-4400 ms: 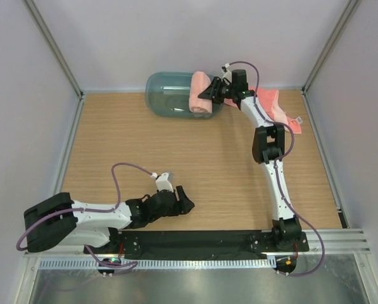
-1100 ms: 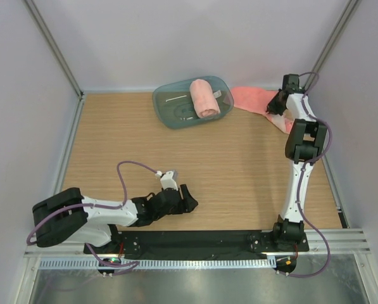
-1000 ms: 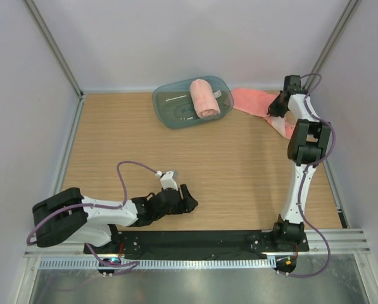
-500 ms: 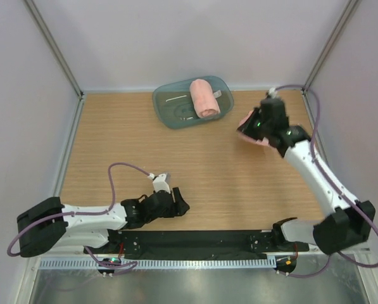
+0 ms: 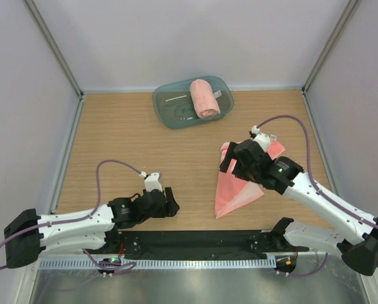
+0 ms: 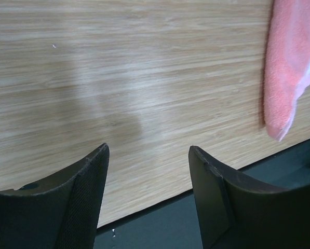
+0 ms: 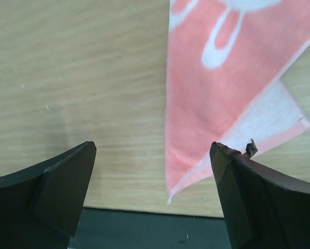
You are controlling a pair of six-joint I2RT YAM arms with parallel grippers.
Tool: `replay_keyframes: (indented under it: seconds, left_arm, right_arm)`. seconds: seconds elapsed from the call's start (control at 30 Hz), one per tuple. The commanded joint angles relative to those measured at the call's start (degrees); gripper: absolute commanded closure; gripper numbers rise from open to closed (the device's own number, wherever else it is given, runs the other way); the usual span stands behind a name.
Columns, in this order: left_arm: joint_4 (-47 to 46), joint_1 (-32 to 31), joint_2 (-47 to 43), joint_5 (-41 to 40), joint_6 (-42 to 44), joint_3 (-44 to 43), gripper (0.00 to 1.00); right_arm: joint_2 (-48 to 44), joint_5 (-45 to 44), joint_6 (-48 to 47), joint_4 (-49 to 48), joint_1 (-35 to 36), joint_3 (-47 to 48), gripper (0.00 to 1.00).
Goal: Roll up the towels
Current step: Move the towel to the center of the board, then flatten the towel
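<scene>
Hanging over the table [image 5: 132, 145], the right fingers [image 5: 230, 168] stand spread wide with nothing between them. The flat towel [image 5: 236, 193], salmon-pink with a pale print, lies on the wood ahead of them, mostly toward the right-hand finger. Its pointed corner reaches to the table's near edge. The left fingers [image 5: 171, 205] are parted as well and empty, low over bare wood. The flat towel's narrow tip shows ahead and off to their right, apart from them. The rolled towel [image 5: 204, 98] lies inside the teal tub [image 5: 170, 107], far beyond both pairs of fingers.
</scene>
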State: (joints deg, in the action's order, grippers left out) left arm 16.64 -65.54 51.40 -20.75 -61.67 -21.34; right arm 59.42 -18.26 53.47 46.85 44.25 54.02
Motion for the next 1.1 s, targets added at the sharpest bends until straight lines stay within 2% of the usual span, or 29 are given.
replay_keyframes:
  seconds: [0.0, 0.07, 0.1, 0.13, 0.2, 0.3, 0.33, 0.43, 0.57, 0.77, 0.93, 1.07]
  left_arm:
    - [0.1, 0.2, 3.4, 1.0, 2.3, -3.3, 0.37]
    - [-1.6, 0.2, 7.8, 3.5, 3.1, -4.8, 0.37]
    - [-2.3, 0.2, 9.5, 4.6, 3.9, -5.7, 0.39]
    - [-3.2, 0.1, 11.2, 6.9, 4.4, -7.8, 0.39]
    - [-4.3, -1.0, 16.9, 7.7, 6.5, -11.0, 0.4]
    - [-4.3, -3.0, 25.7, 8.6, 9.0, -17.8, 0.41]
    - [-4.3, -3.6, 27.9, 9.2, 10.4, -21.4, 0.41]
    - [-4.3, -4.6, 36.1, 10.8, 11.7, -25.9, 0.41]
    - [-4.4, -6.4, 43.4, 11.9, 12.8, -32.6, 0.39]
    - [-3.1, -9.0, 47.7, 12.1, 13.9, -37.3, 0.39]
    - [4.2, -12.9, 47.9, 5.1, 14.7, -42.8, 0.38]
    - [9.4, -14.7, 51.5, 1.6, 15.2, -47.2, 0.4]
  right_arm:
    - [-1.3, -14.5, -3.3, 5.3, -2.1, 6.2, 0.0]
    - [1.0, -12.6, -6.9, 4.7, -6.8, 7.1, 0.0]
    - [1.7, -10.2, -8.1, 3.2, -13.7, 6.7, 0.0]
    - [2.8, -4.2, -9.6, 1.8, -17.1, 5.0, 0.0]
    - [3.7, -1.0, -12.8, -2.0, -25.5, 2.6, 0.0]
    - [6.6, 2.2, -15.9, -5.8, -32.7, 0.5, 0.0]
    - [7.5, 5.5, -16.4, -6.9, -38.2, 0.0, 0.0]
    - [12.6, 10.3, -17.9, -9.8, -47.6, -0.8, 0.02]
    - [17.7, 15.2, -19.5, -13.2, -53.1, -1.2, 0.02]
    - [19.1, 16.0, -20.7, -14.5, -54.9, -1.9, 0.03]
    - [19.6, 15.9, -21.4, -15.3, -55.1, -2.3, 0.03]
    - [20.6, 16.0, -21.4, -15.7, -55.8, -2.3, 0.03]
